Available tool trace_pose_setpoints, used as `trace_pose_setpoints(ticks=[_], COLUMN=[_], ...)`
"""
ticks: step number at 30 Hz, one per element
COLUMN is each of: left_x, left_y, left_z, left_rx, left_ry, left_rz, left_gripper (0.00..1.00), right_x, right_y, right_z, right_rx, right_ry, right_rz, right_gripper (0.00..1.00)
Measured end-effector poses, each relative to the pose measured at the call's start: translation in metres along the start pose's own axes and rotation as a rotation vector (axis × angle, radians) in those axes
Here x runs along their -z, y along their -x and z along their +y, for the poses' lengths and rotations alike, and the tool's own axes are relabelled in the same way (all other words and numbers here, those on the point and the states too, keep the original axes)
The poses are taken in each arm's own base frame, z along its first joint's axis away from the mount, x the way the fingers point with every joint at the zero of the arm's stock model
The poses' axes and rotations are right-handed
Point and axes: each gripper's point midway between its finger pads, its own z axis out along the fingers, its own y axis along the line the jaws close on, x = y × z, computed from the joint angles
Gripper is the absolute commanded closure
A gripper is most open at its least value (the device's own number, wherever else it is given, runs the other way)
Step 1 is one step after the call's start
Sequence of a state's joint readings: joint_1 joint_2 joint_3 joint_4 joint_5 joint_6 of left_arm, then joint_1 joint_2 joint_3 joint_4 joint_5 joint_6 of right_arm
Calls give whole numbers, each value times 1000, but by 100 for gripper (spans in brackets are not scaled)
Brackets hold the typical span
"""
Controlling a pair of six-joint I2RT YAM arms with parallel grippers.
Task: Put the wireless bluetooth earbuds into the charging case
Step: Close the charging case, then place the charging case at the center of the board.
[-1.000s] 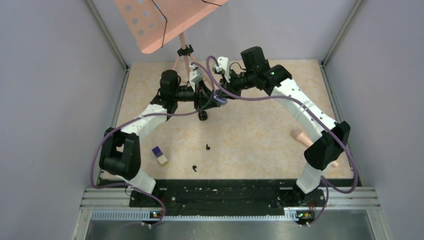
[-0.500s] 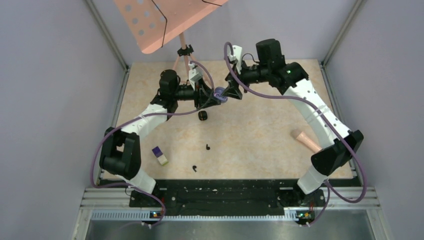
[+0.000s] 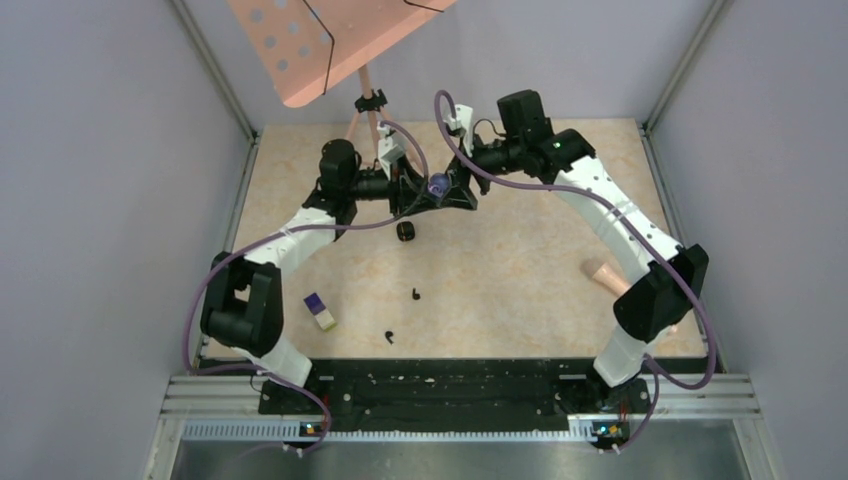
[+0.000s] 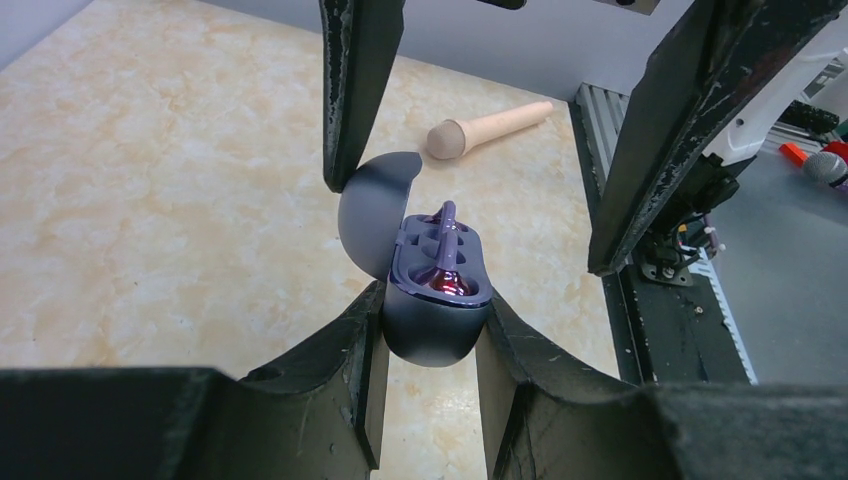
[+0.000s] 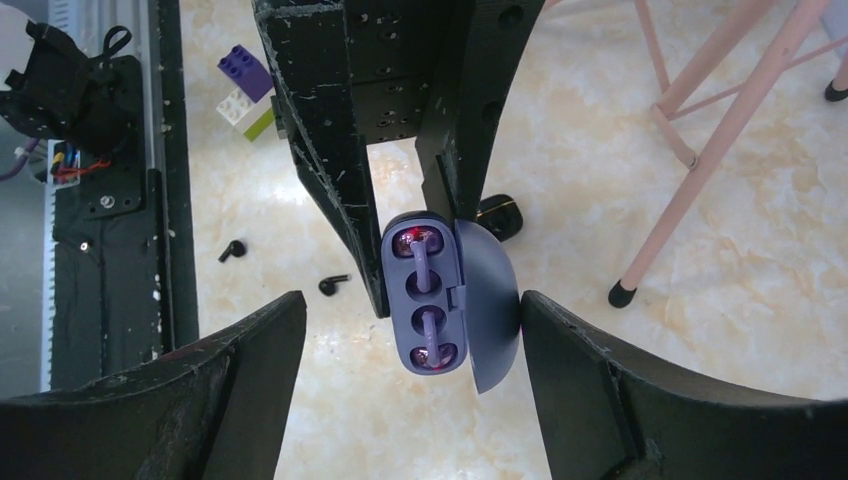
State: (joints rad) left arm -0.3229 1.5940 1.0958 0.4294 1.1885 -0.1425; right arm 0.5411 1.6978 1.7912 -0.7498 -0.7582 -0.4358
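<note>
Aloft over the far half of the table (image 3: 520, 260), the left gripper (image 4: 430, 305) is clamped on the body of the purple case (image 4: 437, 340). Its lid (image 4: 375, 215) is swung open and both purple buds (image 5: 422, 262) lie in the wells. The right gripper (image 5: 410, 300) has its jaws spread wide, one on each side of the case. One finger (image 4: 355, 100) sits right at the lid's edge, and contact cannot be confirmed. Two black buds (image 3: 415, 294) (image 3: 389, 337) lie loose on the table nearer the arm bases, apart from the black case (image 3: 405, 231), which sits beneath the raised grippers.

The likely hazard is the lid. In the left wrist view one purple stem appears to stand proud of its well. If the right jaws push the lid down on it, the lid could bounce back or flick the bud out onto the table. The case is pinched only by its rounded lower shell, so a sideways shove from the right finger could twist it in the left grip or squeeze it free and drop it. If the right jaws close around the whole case rather than the lid alone, the two grippers might fight each other. Even if the lid shuts well, the task looks only half done, since the tiny black buds remain to be picked up and would be easy to nudge away.
</note>
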Motion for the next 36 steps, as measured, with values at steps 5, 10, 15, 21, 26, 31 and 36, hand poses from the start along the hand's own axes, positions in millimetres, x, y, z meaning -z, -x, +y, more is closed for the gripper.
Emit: trace_pose_setpoints(ticks=[5, 10, 15, 21, 26, 31, 36], left_x=[-3, -9, -14, -27, -54, -90, -100], left_y=[-4, -18, -36, -83, -152, -189, -208], left_z=[9, 33, 53, 74, 87, 83, 77], left_rx=[62, 166, 271, 495, 747, 871, 920], left_ry=[24, 101, 148, 177, 239, 282, 349], left_rz=[-11, -23, -36, -21, 55, 144, 219], left_gripper=[100, 100, 100, 100, 100, 74, 37], right_x=[0, 11, 28, 53, 71, 75, 82], right_y=[-8, -19, -39, -79, -113, -135, -141], right_z=[-5, 2, 1, -12, -20, -21, -29], right_rx=[10, 14, 13, -72, -175, -255, -300], right_ry=[-30, -64, -158, -283, -375, -409, -441], right_rz=[16, 41, 96, 169, 218, 253, 246], right_gripper=[24, 24, 23, 23, 22, 23, 23])
